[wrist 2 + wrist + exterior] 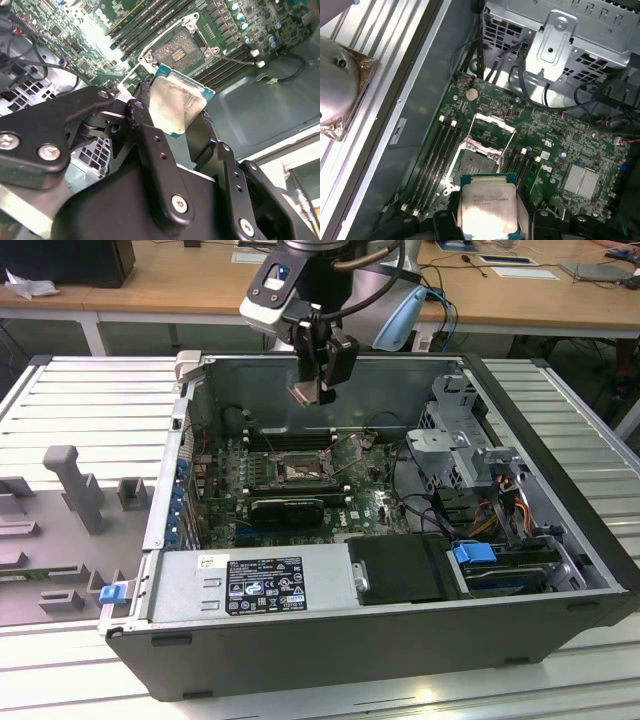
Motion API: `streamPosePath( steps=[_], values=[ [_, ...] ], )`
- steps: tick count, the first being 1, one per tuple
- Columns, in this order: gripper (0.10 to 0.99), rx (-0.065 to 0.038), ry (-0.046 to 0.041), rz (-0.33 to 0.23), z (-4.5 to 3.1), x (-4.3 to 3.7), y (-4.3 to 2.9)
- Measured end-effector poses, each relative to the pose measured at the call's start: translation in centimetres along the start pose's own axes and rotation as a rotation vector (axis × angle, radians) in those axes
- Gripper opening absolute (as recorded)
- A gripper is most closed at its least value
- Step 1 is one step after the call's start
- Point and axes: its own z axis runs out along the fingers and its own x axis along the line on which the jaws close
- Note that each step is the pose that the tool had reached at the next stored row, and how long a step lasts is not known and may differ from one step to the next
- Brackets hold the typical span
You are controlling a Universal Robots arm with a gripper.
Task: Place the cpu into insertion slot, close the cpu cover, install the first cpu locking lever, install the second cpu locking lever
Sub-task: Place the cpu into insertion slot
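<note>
the arm's end effector [314,390] hangs over the open computer case [400,645], which lies on its side on a slatted metal surface [80,400]. it is spread wide on the cpu [304,392], holding the chip by two opposite edges, well above the green motherboard [370,502] and not touching anything inside the case. in the second wrist view the two black fingers [145,127] clamp the pale silver square from either side, its flat metal face catching the light and a thin teal edge showing round the rim. in the first wrist view the chip sits level between the fingers with the insertion slot [474,165] just beyond it on the board, bare and dark in the middle. the cpu cover [496,123] stands swung up from the far side of the socket, its cut-out frame open. long black memory slots [436,152] run along both sides of the socket. from the exterior view, the socket lies below the end effector, a little toward the near side of the case. a perforated metal drive cage [455,430] fills the case toward the exterior view's right, with a bundle of coloured cables beside it, and a power supply [250,585] with a label lies along the near wall. a grey fixture [75,485] stands on the surface off to the exterior view's left, right beside the case.
</note>
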Motion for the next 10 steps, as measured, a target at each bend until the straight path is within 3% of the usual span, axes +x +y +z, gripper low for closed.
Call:
streamPosePath(
  steps=[6,10],
  values=[
    [0.529,-0.002,-0.0065,0.076,0.09,0.00,-0.01],
    [0.529,-0.001,-0.0093,0.080,0.45,-0.01,-0.04]
  ],
)
